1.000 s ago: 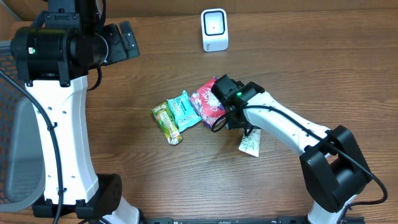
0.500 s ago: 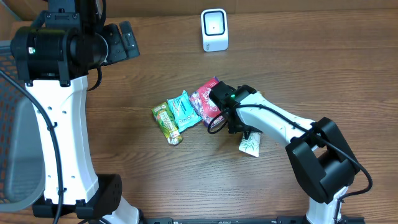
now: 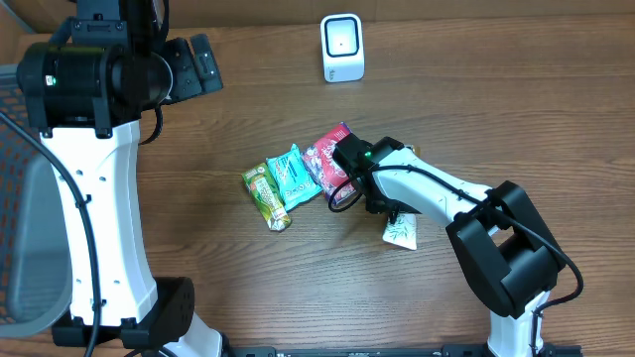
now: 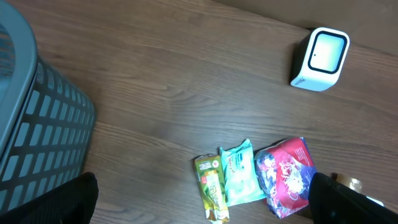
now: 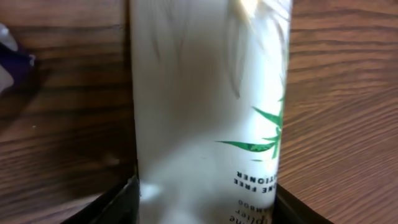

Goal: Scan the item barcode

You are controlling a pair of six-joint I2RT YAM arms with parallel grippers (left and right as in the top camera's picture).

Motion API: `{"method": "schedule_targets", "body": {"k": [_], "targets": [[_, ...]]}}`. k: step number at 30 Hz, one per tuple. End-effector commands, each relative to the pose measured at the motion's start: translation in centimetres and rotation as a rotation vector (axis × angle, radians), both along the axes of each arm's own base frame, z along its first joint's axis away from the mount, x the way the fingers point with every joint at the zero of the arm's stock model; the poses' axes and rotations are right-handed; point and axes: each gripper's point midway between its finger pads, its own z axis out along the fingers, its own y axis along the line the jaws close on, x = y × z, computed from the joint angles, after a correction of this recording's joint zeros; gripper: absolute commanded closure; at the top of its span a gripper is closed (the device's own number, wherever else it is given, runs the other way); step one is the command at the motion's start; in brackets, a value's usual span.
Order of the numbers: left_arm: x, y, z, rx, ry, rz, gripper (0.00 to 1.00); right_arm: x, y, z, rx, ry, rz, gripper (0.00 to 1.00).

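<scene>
Right gripper (image 3: pixel 380 201) down on white tube (image 3: pixel 402 232), left gripper (image 3: pixel 193 67) idle up high.

The tube (green leaf print, dark lettering) lies flat on the wood table (image 3: pixel 516 99) just right of the snack row: red pouch (image 3: pixel 325 159), teal packet (image 3: pixel 291 175), green packet (image 3: pixel 266 195). In the right wrist view its fingers (image 5: pixel 112 202) sit tight against both long sides of the tube; real squeeze or just touching, can't tell. The left fingers (image 4: pixel 354 199) are spread wide with nothing between them. The white scanner (image 3: pixel 342 47) stands at the far edge, well apart from the tube. A grey basket (image 4: pixel 31 124) is off to the left.
</scene>
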Motion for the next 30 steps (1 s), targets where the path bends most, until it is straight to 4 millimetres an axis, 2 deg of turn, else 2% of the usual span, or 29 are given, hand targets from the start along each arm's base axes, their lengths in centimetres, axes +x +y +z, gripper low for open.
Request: {"method": "schedule_targets", "body": {"k": [1,6,8,13,16,20,25,28,30], "targets": [[0.0,-0.1,0.0,-0.013,-0.001,0.004,0.00,0.0,-0.3,0.0,-0.035,0.002,0.038,0.52],[0.0,-0.2,0.0,-0.014,-0.001,0.004,0.01,-0.1,-0.5,0.0,-0.044,0.009,0.041,0.86],[0.0,-0.1,0.0,-0.013,-0.002,0.004,0.01,-0.1,-0.5,0.1,-0.045,0.009,0.041,0.94],[0.0,-0.2,0.0,-0.014,-0.001,0.004,0.00,0.0,-0.4,0.3,-0.041,0.004,0.041,0.96],[0.0,-0.1,0.0,-0.013,-0.001,0.004,0.00,0.2,0.2,1.4,-0.011,0.003,0.036,0.96],[0.0,-0.1,0.0,-0.013,-0.001,0.004,0.00,0.3,3.9,4.3,0.257,0.053,0.155,0.96],[0.0,-0.1,0.0,-0.013,-0.002,0.004,0.00,-0.2,9.1,9.9,0.799,0.115,0.377,0.96],[0.0,-0.1,0.0,-0.013,-0.001,0.004,0.00,0.4,9.0,12.4,1.049,0.123,0.427,0.96],[0.0,-0.2,0.0,-0.014,-0.001,0.004,0.00,1.0,7.9,12.5,1.122,0.118,0.405,0.96]]}}
